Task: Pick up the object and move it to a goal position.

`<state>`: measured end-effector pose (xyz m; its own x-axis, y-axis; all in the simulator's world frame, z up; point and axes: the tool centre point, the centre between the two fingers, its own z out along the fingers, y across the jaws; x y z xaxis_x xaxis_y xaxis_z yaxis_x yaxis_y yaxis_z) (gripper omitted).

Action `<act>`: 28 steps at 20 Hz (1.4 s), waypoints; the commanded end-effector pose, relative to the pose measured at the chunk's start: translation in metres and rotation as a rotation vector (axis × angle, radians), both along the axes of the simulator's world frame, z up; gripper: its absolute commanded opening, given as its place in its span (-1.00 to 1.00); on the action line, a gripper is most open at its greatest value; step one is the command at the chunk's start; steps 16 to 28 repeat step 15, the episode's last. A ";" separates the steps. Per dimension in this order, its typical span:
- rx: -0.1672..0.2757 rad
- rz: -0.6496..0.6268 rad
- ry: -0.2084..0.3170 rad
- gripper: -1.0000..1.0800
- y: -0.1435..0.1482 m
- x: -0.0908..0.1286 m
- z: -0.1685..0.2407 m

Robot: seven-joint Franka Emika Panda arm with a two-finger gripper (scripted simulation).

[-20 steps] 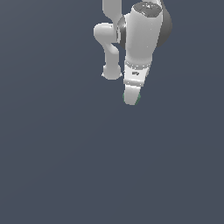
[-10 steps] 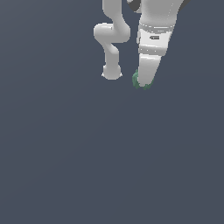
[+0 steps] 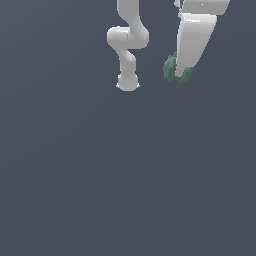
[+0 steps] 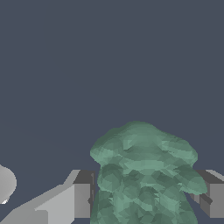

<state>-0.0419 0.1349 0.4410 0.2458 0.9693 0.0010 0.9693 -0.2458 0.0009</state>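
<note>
Risen and drifted toward the exterior view's right since a second ago: claw [image 3: 180,76] now near the top edge of that view, well to the right of the arm's round base [image 3: 127,82], and seen larger than before. Closed on the green lump [image 3: 171,68], which shows far more plainly than in the earlier pictures, bulging out beside and below the white fingers [image 3: 190,45]. Held well clear of the plain dark grey floor [image 3: 125,175], with nothing touching underneath.

From the wrist view: green lump [image 4: 142,175] pinched between two grey-tipped fingers [image 4: 81,194], one pressed against each flank. Mottled surface in dark and pale green, with a broad bumpy cap spreading wider than the stalk-like part below. Part of the arm's white base [image 4: 6,183] glimpsed at the picture's edge. Floor [image 4: 109,57] behind, flat and featureless.
</note>
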 end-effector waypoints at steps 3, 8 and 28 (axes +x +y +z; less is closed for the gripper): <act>0.000 -0.001 0.001 -1.00 0.006 0.004 0.022; 0.000 -0.001 0.001 -1.00 0.010 0.007 0.036; 0.000 -0.001 0.001 -1.00 0.012 0.009 0.042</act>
